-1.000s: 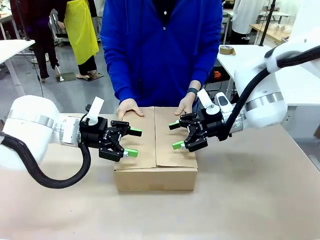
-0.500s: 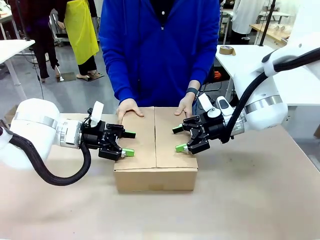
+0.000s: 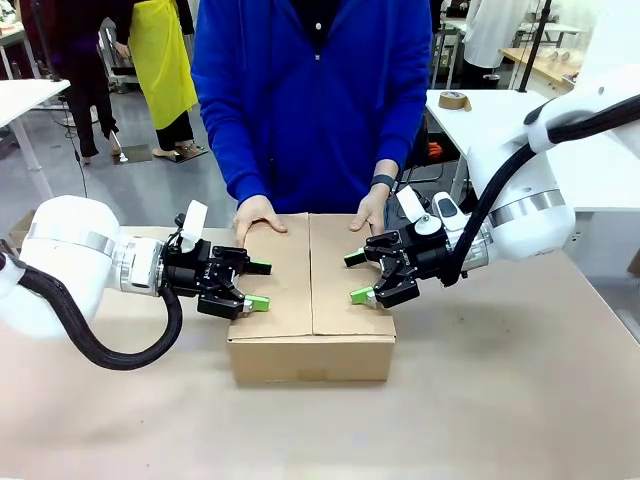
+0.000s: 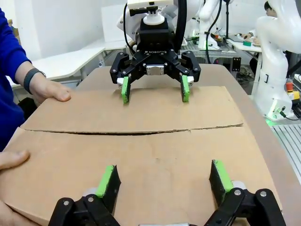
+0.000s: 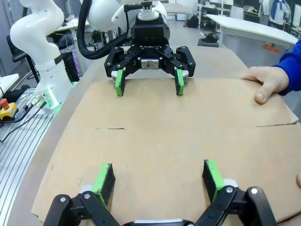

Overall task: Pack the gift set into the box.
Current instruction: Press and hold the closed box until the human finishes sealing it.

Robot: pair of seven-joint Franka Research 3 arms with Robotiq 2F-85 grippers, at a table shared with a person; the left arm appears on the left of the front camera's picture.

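Your left gripper (image 3: 261, 285) and right gripper (image 3: 356, 277) hang open and empty over the box (image 3: 310, 358). Its flaps (image 3: 285, 300) look light, stiff yet springy; press them near the seam (image 3: 311, 285).

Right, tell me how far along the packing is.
Done: the brown corrugated cardboard box has both top flaps folded flat. In hand: the open left tool and right tool sit over them; the person's hands hold the far edge. Left: the seam looks untaped.
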